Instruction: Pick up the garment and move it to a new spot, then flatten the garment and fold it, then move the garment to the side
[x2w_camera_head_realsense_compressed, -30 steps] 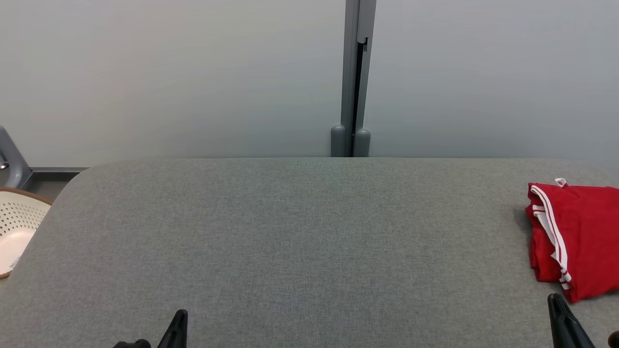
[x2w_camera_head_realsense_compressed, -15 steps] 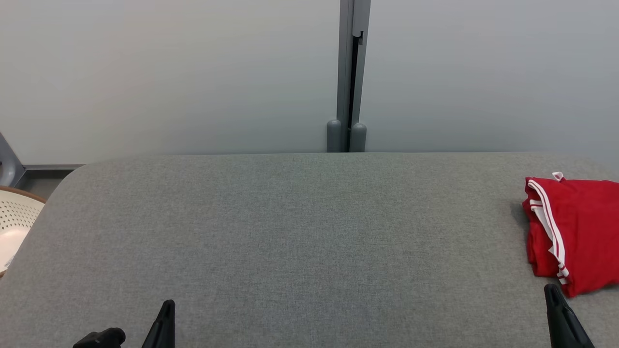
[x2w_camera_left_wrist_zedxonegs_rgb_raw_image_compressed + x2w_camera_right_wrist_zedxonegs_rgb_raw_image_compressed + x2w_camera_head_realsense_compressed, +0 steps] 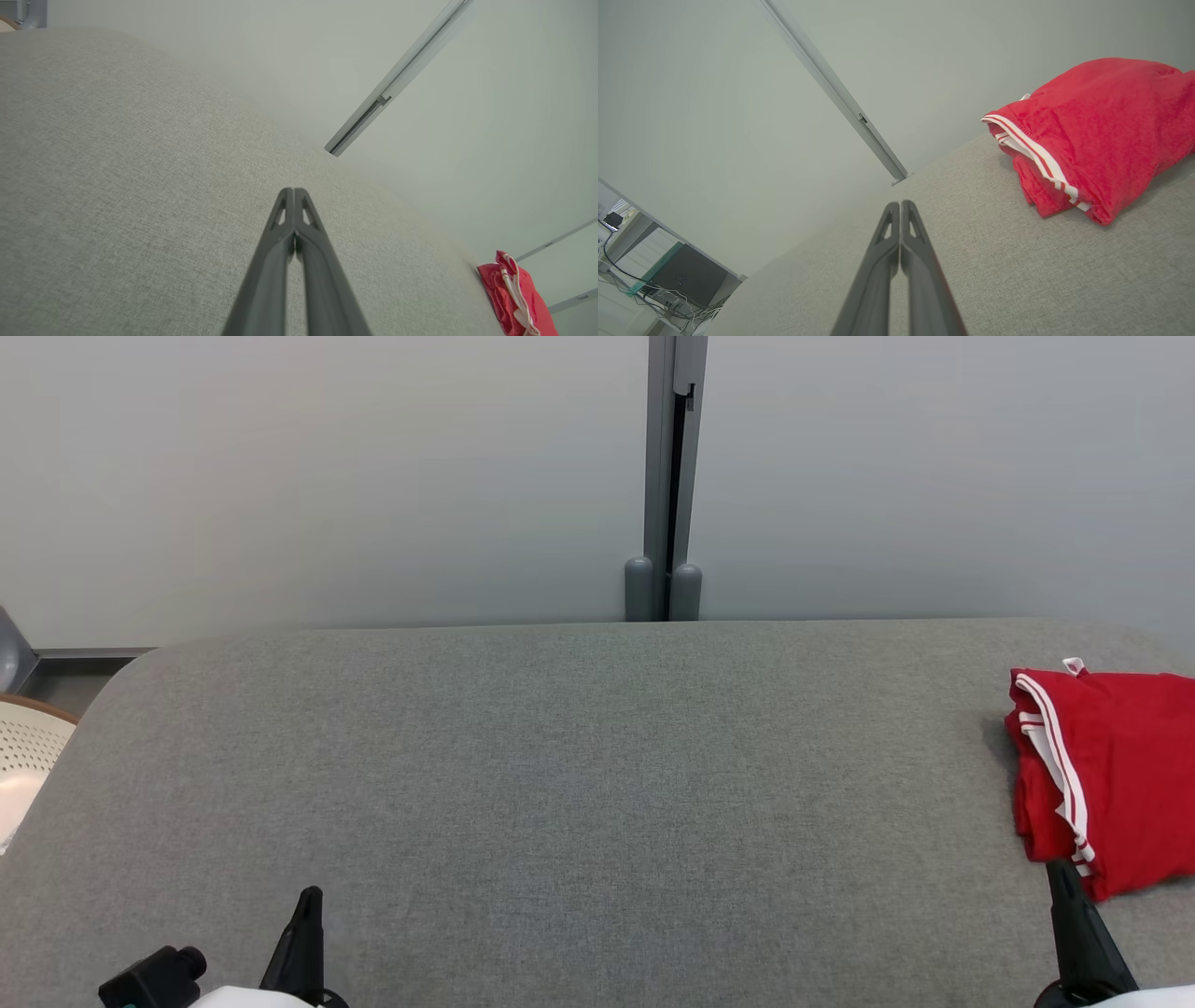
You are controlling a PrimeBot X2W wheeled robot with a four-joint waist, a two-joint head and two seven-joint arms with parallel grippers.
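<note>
The garment point(image 3: 1111, 775) is red with white stripes and lies folded in a small stack at the table's right edge; it also shows as the garment point(image 3: 1092, 135) in the right wrist view and, far off, as the garment point(image 3: 514, 298) in the left wrist view. My right gripper point(image 3: 1062, 870) stands shut and empty just in front of the stack's near corner, apart from it. Its fingers point(image 3: 901, 207) press together. My left gripper point(image 3: 308, 896) is shut and empty at the lower left, its tips point(image 3: 293, 192) closed over bare table.
The grey fabric-covered table point(image 3: 579, 784) spreads wide between the two grippers. A white perforated basket point(image 3: 23, 756) sits off its left edge. A pale wall with a grey vertical post point(image 3: 665, 485) stands behind the table's far edge.
The head camera has tilted, so the whole picture shifted up and left. Both grippers have closed fully. The garment lies as before.
</note>
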